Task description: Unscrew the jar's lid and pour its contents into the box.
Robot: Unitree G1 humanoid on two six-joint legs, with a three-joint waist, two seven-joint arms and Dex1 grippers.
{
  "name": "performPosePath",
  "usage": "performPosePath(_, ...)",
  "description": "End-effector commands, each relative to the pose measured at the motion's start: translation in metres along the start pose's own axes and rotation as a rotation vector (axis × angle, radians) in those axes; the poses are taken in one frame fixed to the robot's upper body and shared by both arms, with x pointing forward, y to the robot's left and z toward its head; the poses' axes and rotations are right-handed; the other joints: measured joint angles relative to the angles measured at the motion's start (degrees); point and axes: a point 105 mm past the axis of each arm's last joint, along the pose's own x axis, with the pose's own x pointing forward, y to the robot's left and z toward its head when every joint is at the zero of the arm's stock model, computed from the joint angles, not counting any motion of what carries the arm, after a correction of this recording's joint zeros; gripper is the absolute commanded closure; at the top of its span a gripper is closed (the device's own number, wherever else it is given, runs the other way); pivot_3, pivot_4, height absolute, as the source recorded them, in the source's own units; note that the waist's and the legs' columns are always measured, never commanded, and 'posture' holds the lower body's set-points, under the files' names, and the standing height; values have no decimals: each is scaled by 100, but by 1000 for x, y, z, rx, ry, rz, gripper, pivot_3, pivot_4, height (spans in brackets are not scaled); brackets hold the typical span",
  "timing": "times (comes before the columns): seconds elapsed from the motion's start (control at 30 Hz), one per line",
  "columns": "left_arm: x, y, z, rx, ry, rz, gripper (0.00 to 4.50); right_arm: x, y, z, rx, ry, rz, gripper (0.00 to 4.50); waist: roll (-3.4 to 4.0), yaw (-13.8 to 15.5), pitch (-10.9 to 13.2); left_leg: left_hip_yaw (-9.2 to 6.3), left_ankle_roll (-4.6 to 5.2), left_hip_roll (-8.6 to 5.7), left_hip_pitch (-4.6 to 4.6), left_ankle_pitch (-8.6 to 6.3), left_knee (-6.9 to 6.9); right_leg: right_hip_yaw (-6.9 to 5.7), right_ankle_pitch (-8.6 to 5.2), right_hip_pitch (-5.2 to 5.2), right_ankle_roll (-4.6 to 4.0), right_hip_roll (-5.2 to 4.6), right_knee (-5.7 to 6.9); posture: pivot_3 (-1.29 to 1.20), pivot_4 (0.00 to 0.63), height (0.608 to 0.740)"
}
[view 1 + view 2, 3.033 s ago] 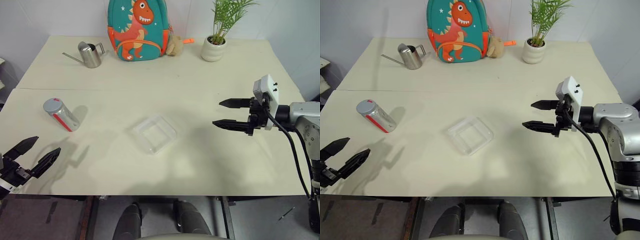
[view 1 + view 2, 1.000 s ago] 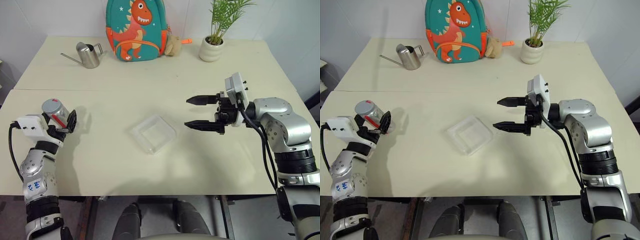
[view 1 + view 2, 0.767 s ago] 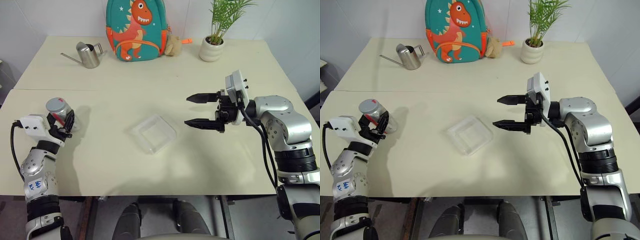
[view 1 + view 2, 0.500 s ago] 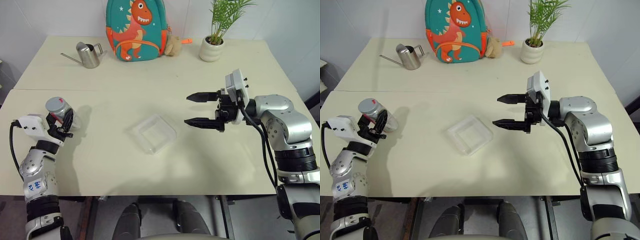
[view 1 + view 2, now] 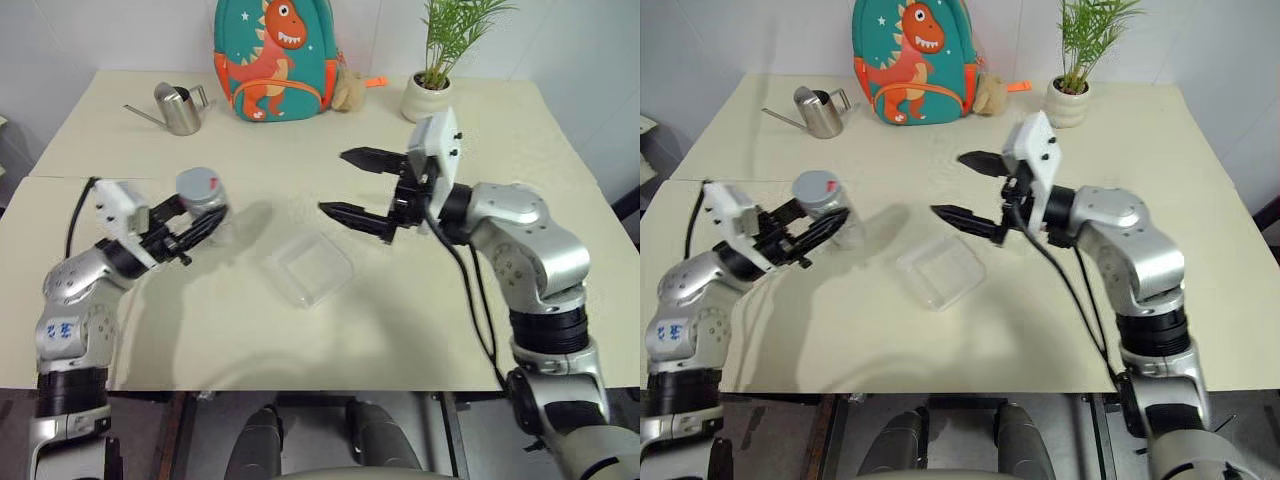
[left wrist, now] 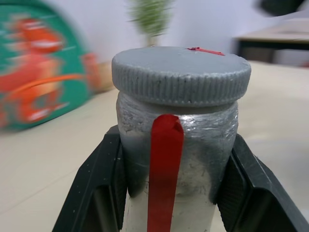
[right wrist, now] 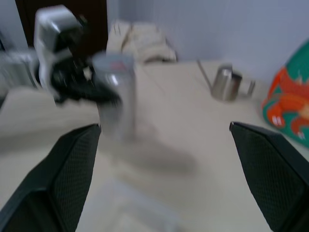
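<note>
Left pincer [image 5: 195,228] clamps the upright jar [image 5: 203,203] above the counter [image 5: 400,300]; its wrist view shows the lid [image 6: 181,72] on. Right pincer [image 5: 348,185] gapes wide, empty, past the box [image 5: 308,266].

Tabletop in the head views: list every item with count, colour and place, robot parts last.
jar: one, silvery-grey with a red stripe, upright in the left gripper, left of the box
lid: one, grey with a red mark, on the jar
box: one, clear plastic, table centre
watering can: one, steel, far left
backpack: one, teal with an orange dinosaur, far centre
potted plant: one, green in a white pot, far right
table: one, cream
left gripper: black, shut on the jar
right gripper: black, open, pointing toward the jar
</note>
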Motion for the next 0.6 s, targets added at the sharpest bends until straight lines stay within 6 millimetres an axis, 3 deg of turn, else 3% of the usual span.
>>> performPosePath(0.03,21,-13,13,6,-31,-134,2541,6,9,17,1,-52,-88,0,0,1,0,0,0,0,0,0,0,-1,0,-1,0,1,1,0,150,740)
performPosePath(0.27,50,-30,23,-111,-95,-298,2541,23,21,20,24,-52,-199,0,0,-3,0,-2,0,2,-4,0,0,-1,-1,-9,-1,5,8,0,150,740)
performPosePath(0.6,56,-45,20,-111,-70,-416,2541,31,33,18,21,-41,-204,0,0,-8,0,-3,2,2,-34,1,2,0,-1,-44,0,4,14,0,150,740)
